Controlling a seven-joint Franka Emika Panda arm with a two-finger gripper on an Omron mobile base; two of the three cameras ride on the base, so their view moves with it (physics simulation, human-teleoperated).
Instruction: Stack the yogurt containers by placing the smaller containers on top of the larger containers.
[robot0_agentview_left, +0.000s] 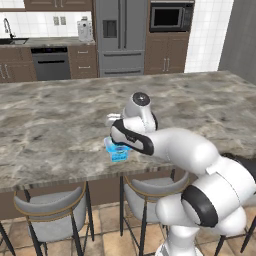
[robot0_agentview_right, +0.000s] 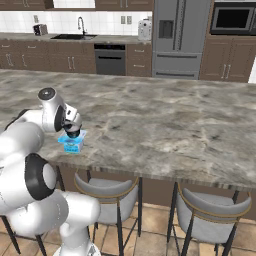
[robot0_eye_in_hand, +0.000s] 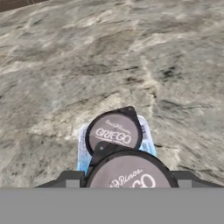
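A white robot arm leans low over the near edge of a marbled kitchen island (robot0_agentview_left: 60, 115), its hand directly above a translucent light-blue tub (robot0_agentview_left: 118, 150) that sits close to the counter's front lip. In the right base view the blue tub (robot0_agentview_right: 73, 143) shows just under the arm's dark wrist, with the hand covering its top.

In the hand view a round dark cup (robot0_eye_in_hand: 113, 134) with a pale lid printed "GRIEGO" rests on top of the tub (robot0_eye_in_hand: 82, 151), whose blue walls show on both sides of it. A second dark cup (robot0_eye_in_hand: 130, 174) with the same pale printed lid sits at the bottom of that view, right at the gripper (robot0_eye_in_hand: 127, 178). It appears to be held between the jaws, though the fingertips themselves are hidden behind it and contact cannot be confirmed. This nearer cup overlaps the lower rim of the first from the camera's angle; whether the two touch cannot be told.

Two grey padded stools (robot0_agentview_left: 52, 210) stand under the counter's front edge. Behind the island are a steel refrigerator (robot0_agentview_right: 181, 37), a built-in microwave (robot0_agentview_right: 233, 19) and a sink (robot0_agentview_right: 73, 36).
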